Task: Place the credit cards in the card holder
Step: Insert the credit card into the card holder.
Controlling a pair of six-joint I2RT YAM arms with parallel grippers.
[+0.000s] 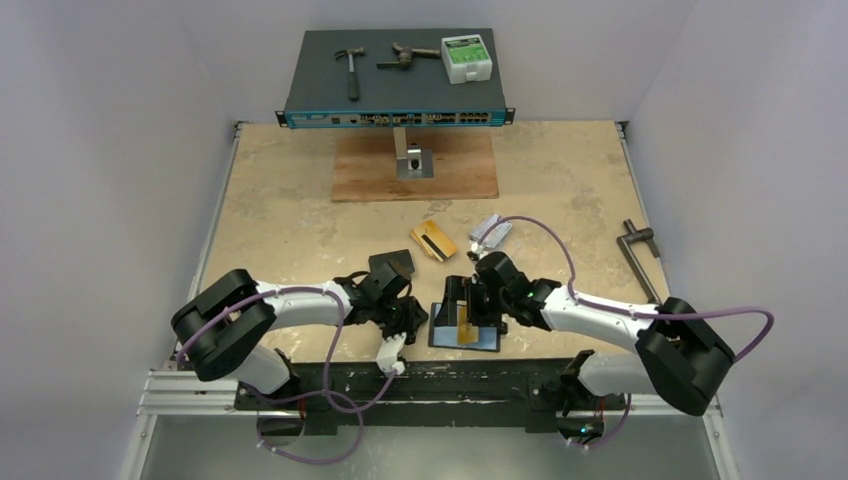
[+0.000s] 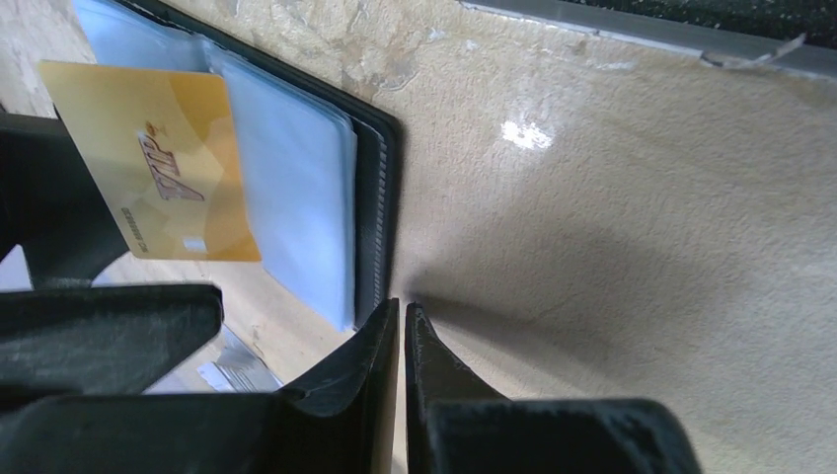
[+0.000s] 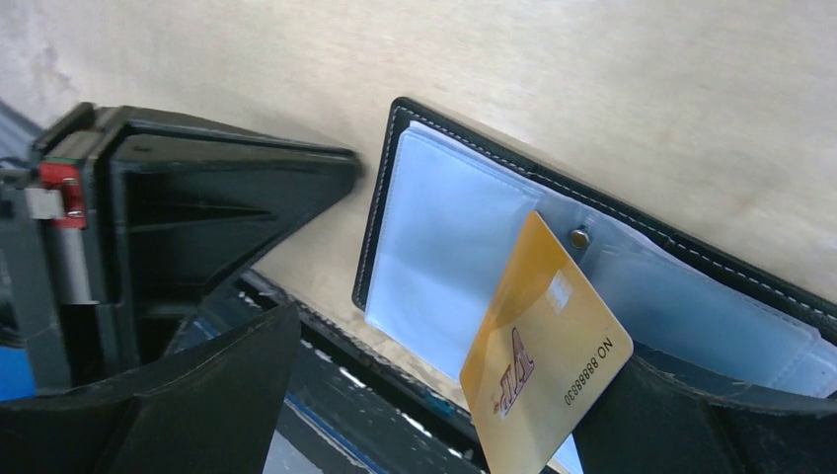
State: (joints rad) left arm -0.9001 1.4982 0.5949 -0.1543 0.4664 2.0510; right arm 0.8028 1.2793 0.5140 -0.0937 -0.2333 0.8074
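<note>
Low at the bottom of its wrist view, the left gripper (image 2: 402, 314) has its fingers pressed together on nothing, beside the card holder (image 2: 380, 197). The right gripper (image 1: 480, 298) is spread wide (a tilted gold-orange card (image 3: 543, 355) leans on one finger (image 3: 691, 425)) over the open holder's clear pockets. In the top view's centre lie a second gold card (image 1: 433, 240) and a silver card (image 1: 490, 232).

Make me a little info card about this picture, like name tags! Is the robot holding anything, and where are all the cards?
left gripper: shut, empty, next to the card holder
right gripper: open, over the card holder
card holder: lying open, clear pockets facing up
gold card: tilted, one end at the pockets, close to one right finger
second gold card: on the table, farther back
silver card: on the table, beside it
</note>
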